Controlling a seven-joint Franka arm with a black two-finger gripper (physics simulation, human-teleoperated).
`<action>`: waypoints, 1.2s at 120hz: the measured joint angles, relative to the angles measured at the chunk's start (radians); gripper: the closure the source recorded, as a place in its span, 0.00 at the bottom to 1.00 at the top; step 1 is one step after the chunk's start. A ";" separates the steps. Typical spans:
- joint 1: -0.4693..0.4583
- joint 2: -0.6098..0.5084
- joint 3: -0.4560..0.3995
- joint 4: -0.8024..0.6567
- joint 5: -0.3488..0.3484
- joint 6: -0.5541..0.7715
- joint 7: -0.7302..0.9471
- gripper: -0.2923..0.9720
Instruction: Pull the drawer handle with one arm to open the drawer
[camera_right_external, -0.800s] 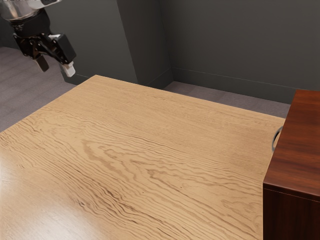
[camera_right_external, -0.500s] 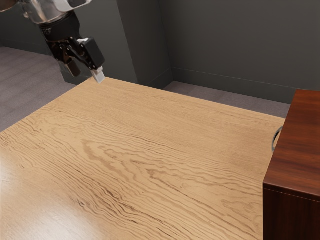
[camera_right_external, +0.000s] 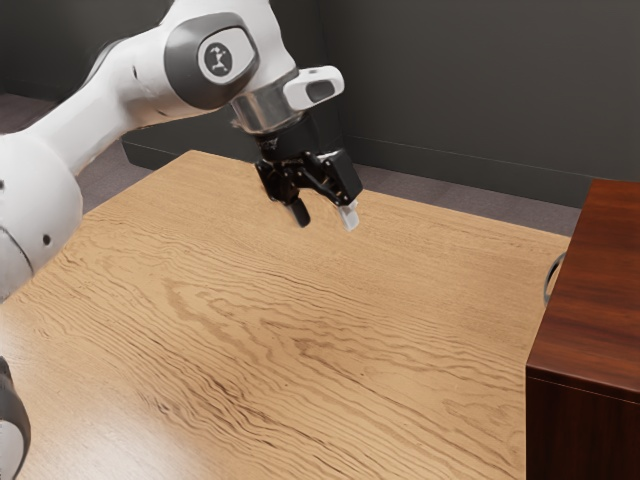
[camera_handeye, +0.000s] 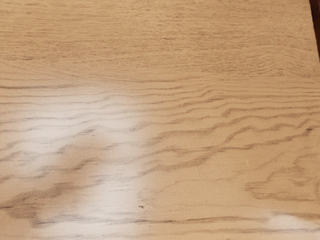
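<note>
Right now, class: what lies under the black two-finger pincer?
Light wooden tabletop, its grain and a glare patch, lies under the open black two-finger pincer. The dark red-brown cabinet stands well to the exterior view's right; its drawer front faces the worktop.

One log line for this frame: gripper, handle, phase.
gripper: open, empty, above table | drawer handle: untouched, well apart from gripper | phase: pre-contact

Drawer cabinet (camera_right_external: 592, 300): dark red-brown wood, upright, set at the edge of the worktop (camera_right_external: 300, 310), on the exterior view's right. Drawer handle (camera_right_external: 549, 279): thin grey loop, seen protruding from the worktop-facing side.
</note>
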 joint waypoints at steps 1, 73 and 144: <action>0.005 0.003 -0.009 0.001 -0.002 0.005 -0.001 0.25; 0.046 0.201 -0.225 0.144 -0.074 0.210 -0.052 0.25; 0.044 0.255 -0.325 0.162 -0.143 0.255 -0.075 0.25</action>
